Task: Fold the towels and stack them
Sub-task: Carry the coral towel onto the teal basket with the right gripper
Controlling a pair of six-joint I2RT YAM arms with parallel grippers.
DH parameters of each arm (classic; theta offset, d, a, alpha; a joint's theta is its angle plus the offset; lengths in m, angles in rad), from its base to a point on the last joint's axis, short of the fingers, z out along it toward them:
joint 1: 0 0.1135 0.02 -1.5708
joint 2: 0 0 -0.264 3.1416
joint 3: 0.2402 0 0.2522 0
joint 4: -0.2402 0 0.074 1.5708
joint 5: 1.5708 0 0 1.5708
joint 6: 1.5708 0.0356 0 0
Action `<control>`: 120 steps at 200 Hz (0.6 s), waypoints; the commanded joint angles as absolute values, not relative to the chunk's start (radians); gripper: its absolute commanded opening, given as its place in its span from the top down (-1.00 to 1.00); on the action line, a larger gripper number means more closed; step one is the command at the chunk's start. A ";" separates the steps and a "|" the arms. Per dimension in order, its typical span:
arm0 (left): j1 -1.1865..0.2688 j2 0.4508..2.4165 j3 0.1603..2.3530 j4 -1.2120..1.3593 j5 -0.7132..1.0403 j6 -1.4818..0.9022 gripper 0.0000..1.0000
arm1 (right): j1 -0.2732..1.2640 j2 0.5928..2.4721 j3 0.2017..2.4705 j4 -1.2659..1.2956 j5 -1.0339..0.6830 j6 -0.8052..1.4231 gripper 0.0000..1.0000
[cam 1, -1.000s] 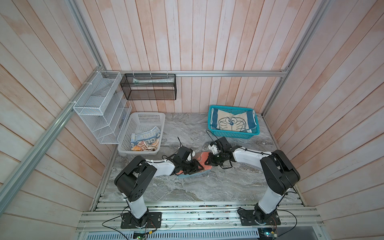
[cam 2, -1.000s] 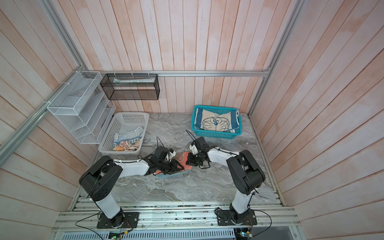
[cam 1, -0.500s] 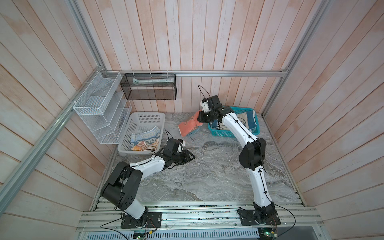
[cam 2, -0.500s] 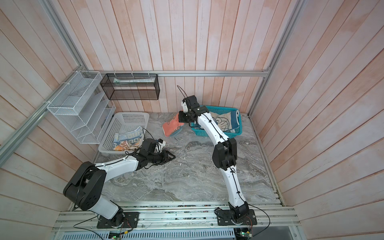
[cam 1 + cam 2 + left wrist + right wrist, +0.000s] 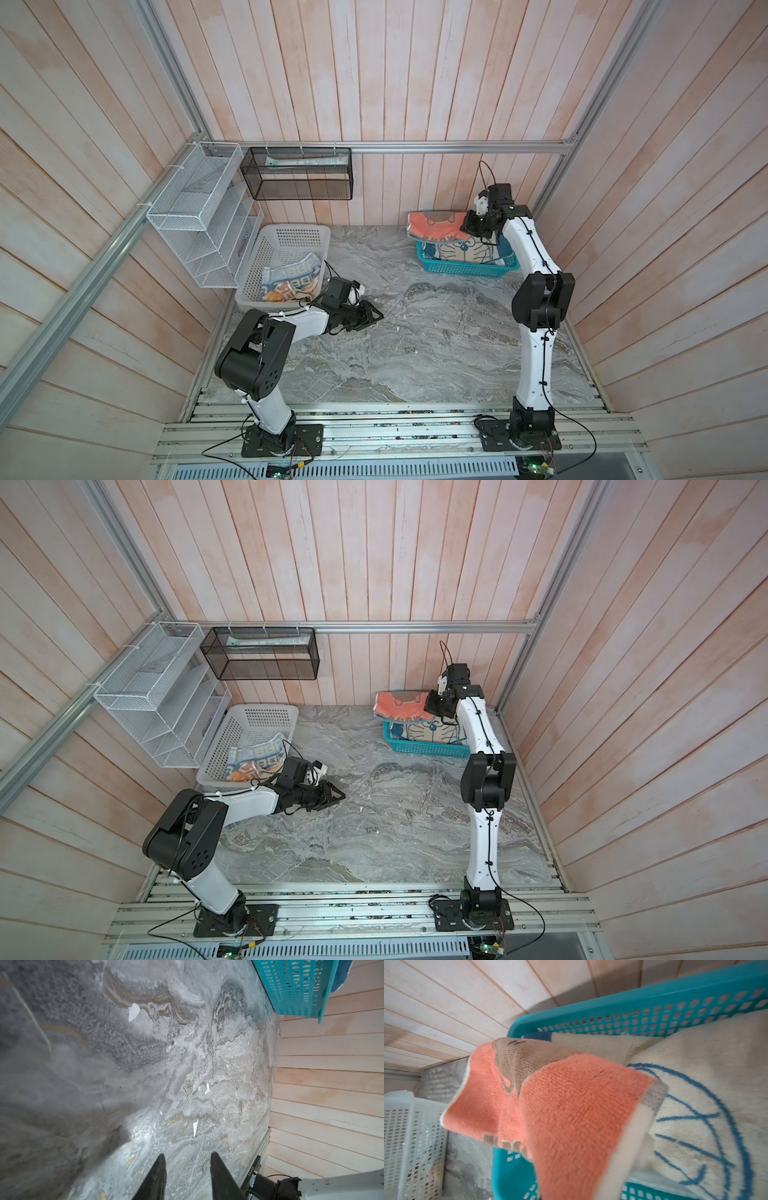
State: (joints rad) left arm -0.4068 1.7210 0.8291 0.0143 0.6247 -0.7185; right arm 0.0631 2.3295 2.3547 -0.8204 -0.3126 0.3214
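Right gripper clenched on one edge of the coral-orange terry towel. The towel hangs over the perforated teal plastic basket, above the folded blue-cream cartoon towel lying inside it. Left gripper released, jaws parted, empty, low over the grey marble bench, well apart from the teal basket. Crumpled blue-orange lettered towel sits in a white plastic basket, across the bench from the teal basket.

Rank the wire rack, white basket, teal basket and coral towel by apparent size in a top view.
Largest to smallest:
wire rack
white basket
teal basket, partly covered; nearly matches the white one, so unsure
coral towel
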 commanded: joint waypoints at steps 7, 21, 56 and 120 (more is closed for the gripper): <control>-0.398 1.749 0.854 0.017 0.652 -0.690 0.25 | 0.058 2.450 2.517 -0.890 -0.316 0.247 1.00; -0.397 1.755 0.856 0.017 0.653 -0.690 0.25 | 0.053 2.506 2.584 -0.917 -0.309 0.235 1.00; -0.390 1.758 0.856 0.003 0.647 -0.690 0.25 | 0.036 2.521 2.541 -0.898 -0.280 0.240 1.00; -0.388 1.763 0.888 -0.021 0.628 -0.681 0.25 | 0.012 2.474 2.508 -0.962 -0.171 0.191 1.00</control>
State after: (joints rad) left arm -0.3927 1.7451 0.8509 -0.0078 0.6323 -0.7025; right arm 0.0219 2.5160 2.5156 -0.9047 -0.2298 0.2302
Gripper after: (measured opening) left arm 0.377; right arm 0.077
